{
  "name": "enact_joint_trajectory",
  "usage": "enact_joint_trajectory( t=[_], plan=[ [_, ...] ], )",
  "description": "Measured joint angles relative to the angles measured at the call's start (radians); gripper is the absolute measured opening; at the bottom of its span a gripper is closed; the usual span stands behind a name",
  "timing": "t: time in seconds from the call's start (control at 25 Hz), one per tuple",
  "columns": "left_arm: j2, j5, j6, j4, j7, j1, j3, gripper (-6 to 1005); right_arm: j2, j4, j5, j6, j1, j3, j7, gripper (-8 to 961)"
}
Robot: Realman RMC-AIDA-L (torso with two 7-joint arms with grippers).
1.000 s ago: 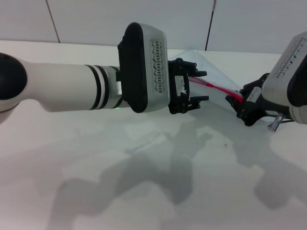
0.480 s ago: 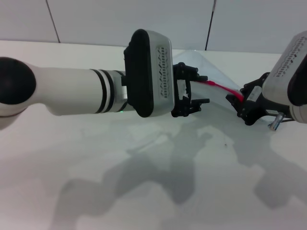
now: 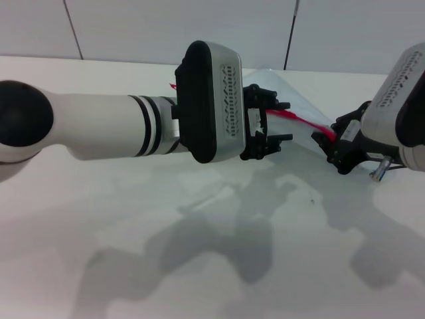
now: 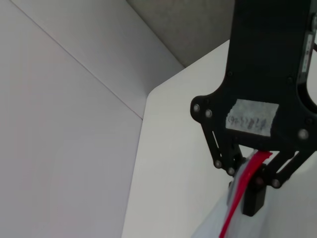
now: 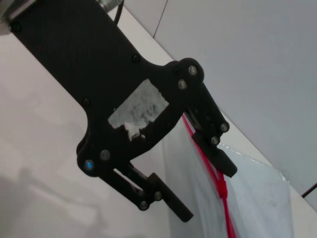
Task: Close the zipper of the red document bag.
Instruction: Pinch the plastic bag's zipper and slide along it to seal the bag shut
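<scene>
Between left tool (image 3: 282, 121) and right tool (image 3: 334, 141), taut zipper (image 3: 299, 120).

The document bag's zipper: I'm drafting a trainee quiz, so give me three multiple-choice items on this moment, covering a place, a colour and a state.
1. Where does the right gripper hold the red document bag?
A) at the end of the zipper
B) at a plain corner
C) nowhere

2. What colour is the zipper?
A) green
B) red
C) black

3. The left gripper is:
A) pressed flat on the table
B) open, at the zipper
C) out of view

Answers: A, the red strip ends in the right gripper; B, the strip is bright red; B, the head view shows its jaws apart.
</scene>
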Motion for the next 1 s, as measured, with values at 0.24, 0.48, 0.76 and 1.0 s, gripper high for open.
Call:
enact_joint_trajectory(
  t=[0.24, 0.48, 0.76, 1.0],
  plan=[
    [0.000, 0.002, 0.009, 0.003, 0.002, 0.006, 0.005, 416, 0.000, 0.001, 0.000, 0.000, 0.000, 0.000, 0.000, 49],
    [0.000, 0.003, 0.010, 0.024, 0.002, 0.006, 0.010, 399, 0.000, 0.002, 0.000, 0.000, 0.001, 0.000, 0.000, 49],
    [0.000, 0.005, 0.010, 0.026, 0.002, 0.006, 0.010, 380, 0.000, 0.003, 0.000, 0.000, 0.002, 0.000, -0.001, 49],
    [0.000, 0.005, 0.008, 0.023, 0.000, 0.007, 0.010, 364, 0.000, 0.002, 0.000, 0.000, 0.002, 0.000, -0.001, 49]
  ],
)
